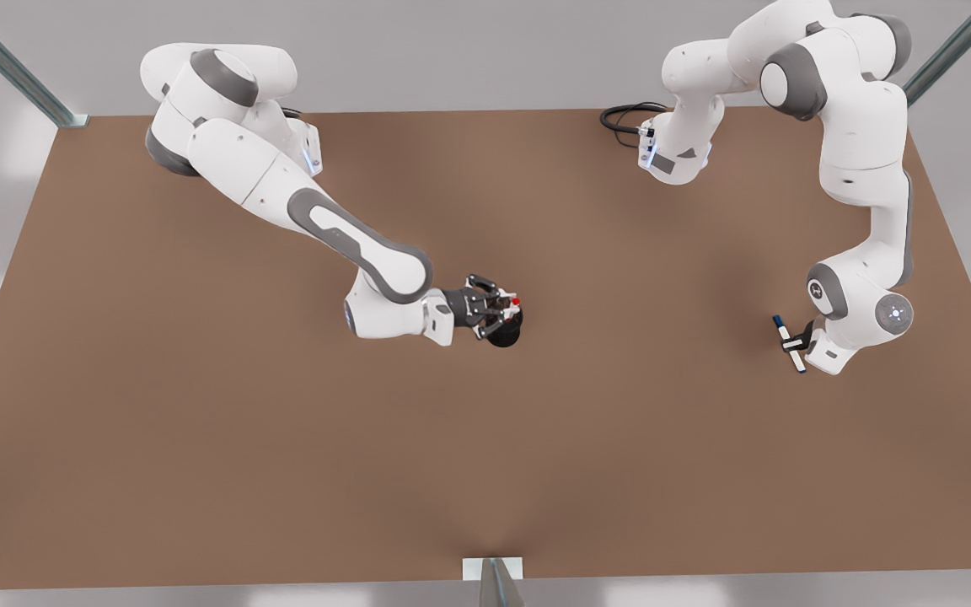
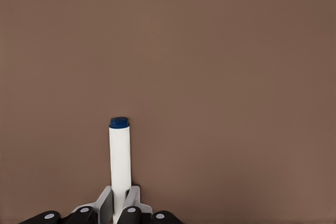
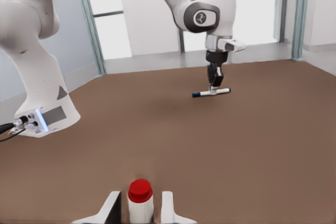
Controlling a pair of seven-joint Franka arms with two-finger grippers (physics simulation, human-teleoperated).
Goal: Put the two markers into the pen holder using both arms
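Observation:
The red-capped marker (image 1: 516,300) (image 3: 140,198) stands upright between the fingers of my right gripper (image 1: 502,307) (image 3: 140,209). The gripper is open, with a gap on each side of the barrel. Directly under it near the table's middle is the black pen holder (image 1: 504,334), and the marker's lower part is hidden. On the front view's right, my left gripper (image 1: 799,341) (image 2: 119,205) (image 3: 214,83) points down and is shut on the blue-capped marker (image 1: 788,343) (image 2: 119,158) (image 3: 211,93). That marker lies level, just above the brown table.
A black cable (image 1: 624,118) loops at the back beside one arm's base (image 1: 675,156). Metal frame posts (image 1: 13,67) stand at the table's far corners and one (image 1: 494,582) at its near edge. Bare brown tabletop (image 1: 654,337) lies between the two grippers.

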